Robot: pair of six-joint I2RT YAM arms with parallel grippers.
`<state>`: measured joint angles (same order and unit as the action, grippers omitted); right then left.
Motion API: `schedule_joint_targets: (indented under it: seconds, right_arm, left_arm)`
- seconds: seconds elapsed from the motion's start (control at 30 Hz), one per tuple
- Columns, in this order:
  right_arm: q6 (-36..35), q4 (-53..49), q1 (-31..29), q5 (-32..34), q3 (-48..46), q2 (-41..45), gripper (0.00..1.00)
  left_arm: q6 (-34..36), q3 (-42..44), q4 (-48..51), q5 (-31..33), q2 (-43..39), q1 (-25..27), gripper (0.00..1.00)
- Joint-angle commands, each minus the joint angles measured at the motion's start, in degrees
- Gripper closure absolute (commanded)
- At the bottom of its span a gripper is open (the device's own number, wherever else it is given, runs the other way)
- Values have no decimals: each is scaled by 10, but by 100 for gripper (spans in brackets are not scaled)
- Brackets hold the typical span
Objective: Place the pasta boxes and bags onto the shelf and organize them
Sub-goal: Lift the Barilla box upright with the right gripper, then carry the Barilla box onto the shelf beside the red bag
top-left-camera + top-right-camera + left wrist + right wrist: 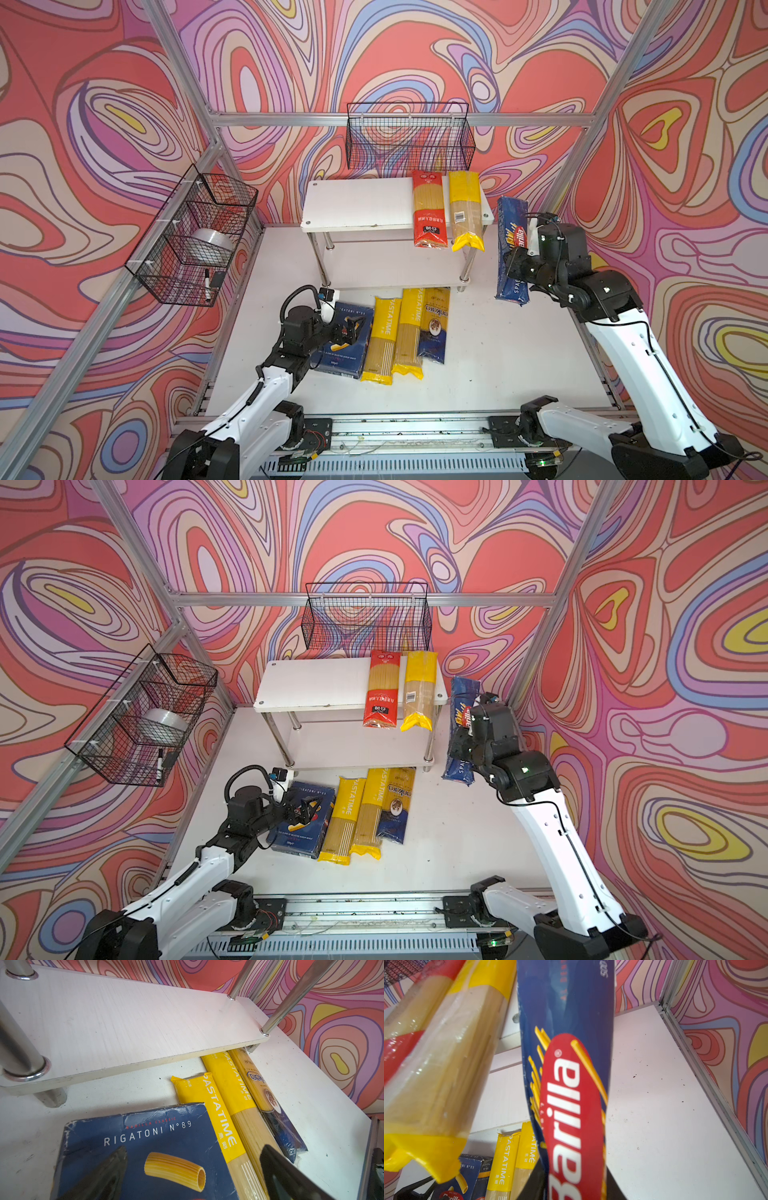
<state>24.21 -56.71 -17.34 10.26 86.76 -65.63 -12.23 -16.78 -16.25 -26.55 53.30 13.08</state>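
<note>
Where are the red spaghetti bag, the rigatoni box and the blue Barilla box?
red spaghetti bag (430, 203): in a top view, clear middle
rigatoni box (135, 1136): left wrist view, printed name
Barilla box (571, 1105): right wrist view, red logo

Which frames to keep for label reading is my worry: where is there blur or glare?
Left wrist view: rigatoni box print crisp, fingers of the left gripper blurred near the lens. Right wrist view: Barilla spaghetti box logo readable, yellow spaghetti bag soft, with glare on its film. Both top views: evenly lit.
</note>
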Motion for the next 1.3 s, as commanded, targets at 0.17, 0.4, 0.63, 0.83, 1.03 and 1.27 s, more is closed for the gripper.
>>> schedule_joint_targets:
  seconds: [0.17, 0.4, 0.63, 0.83, 1.03, 1.27]
  right_arm:
    - [-27, 55, -3, -58, 137, -39, 81]
    - [-27, 70, -3, -117, 201, -69, 81]
    - [-6, 112, -30, -198, 236, -99, 82]
    - [-11, 139, -91, -180, 264, -129, 81]
    - [-16, 148, -128, -166, 315, -183, 81]
    - [-12, 186, -194, -148, 358, -245, 81]
  left_arm:
    - [3, -12, 0, 2, -4, 2, 0]
    - [4, -11, 1, 3, -7, 2, 0]
    - [4, -12, 1, 3, -6, 1, 0]
    - [4, -12, 2, 2, -9, 2, 0]
    - [4, -10, 1, 3, -9, 2, 0]
    - [4, -11, 0, 4, -9, 2, 0]
